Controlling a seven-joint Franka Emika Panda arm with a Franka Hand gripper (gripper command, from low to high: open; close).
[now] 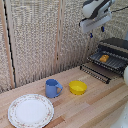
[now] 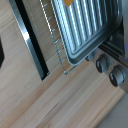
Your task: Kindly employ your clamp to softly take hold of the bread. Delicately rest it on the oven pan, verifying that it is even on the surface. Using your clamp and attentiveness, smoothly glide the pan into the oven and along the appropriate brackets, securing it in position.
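The bread (image 1: 103, 58) already lies on the oven pan (image 1: 111, 61), which juts out of the oven (image 1: 116, 50) over the dropped door, likely left so for a push along the brackets. The claw (image 1: 91, 34) hangs empty above, the bread at its five o'clock; its fingers are spread
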